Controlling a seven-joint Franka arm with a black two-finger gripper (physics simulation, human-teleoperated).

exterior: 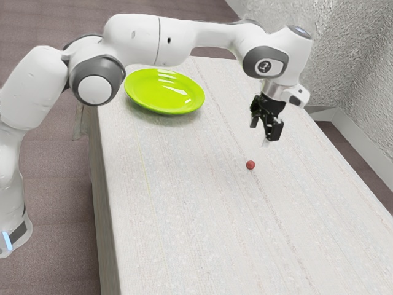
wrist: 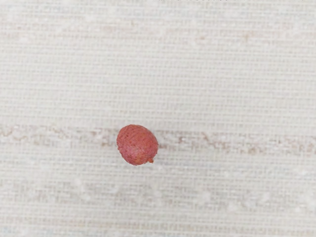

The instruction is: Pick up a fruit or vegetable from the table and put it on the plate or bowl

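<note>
- The small red fruit [exterior: 250,165] lies on the table [exterior: 184,215], well apart from the green plate [exterior: 164,91], toward the exterior view's right of the plate and nearer the camera.
- In the wrist view, the red fruit [wrist: 137,144] looks round and rough-skinned. It rests on the pale, streaked table surface [wrist: 237,64] under the hand.
- The black gripper [exterior: 268,136] hangs in the air, also well to the exterior view's right of the plate. It is above the fruit and clear of it, with its fingers pointing down, spread and holding nothing.
- The plate sits on the table's far end, with the white arm [exterior: 184,40] passing higher up, on the camera's side of it.
</note>
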